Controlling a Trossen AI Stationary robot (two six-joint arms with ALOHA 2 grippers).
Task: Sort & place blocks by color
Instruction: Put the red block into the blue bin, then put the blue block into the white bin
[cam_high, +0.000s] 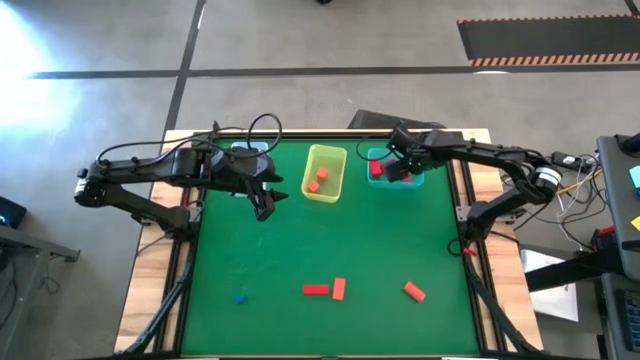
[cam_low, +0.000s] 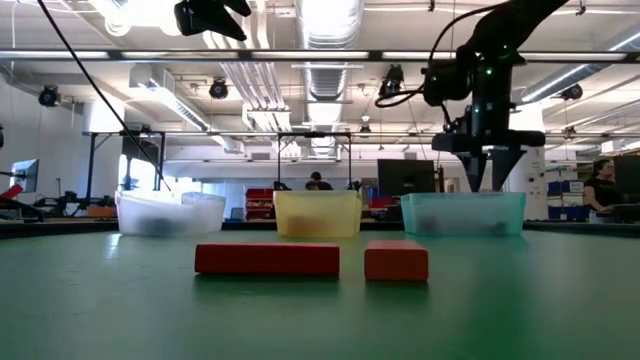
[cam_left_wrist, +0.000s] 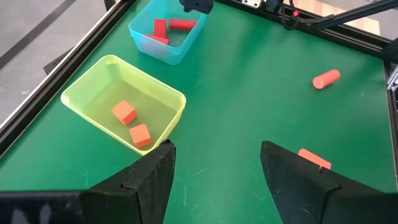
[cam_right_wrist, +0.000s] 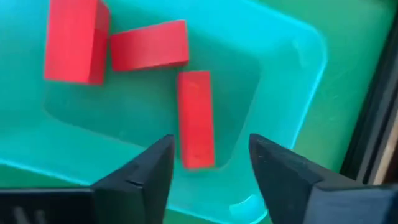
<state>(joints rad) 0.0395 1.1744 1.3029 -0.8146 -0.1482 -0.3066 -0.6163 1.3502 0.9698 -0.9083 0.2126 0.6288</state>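
Red bars are lying in the teal bin (cam_high: 384, 168) with the right gripper (cam_high: 397, 163) hovering above, four blocks waiting near the table's front. Its wrist view is showing fingers apart, probably empty; lifting straight avoids the rim. Left gripper (cam_left_wrist: 214, 168) is gaping, idle.

Three bins are lining the table's far edge: clear bin (cam_high: 247, 152), yellow bin (cam_high: 325, 172), teal bin (cam_high: 393, 168). The right gripper (cam_high: 396, 160) is hanging over the teal bin, blocking it. The green table (cam_high: 340, 235) middle is lying open; blocks (cam_high: 338, 289) are dotting the near edge.
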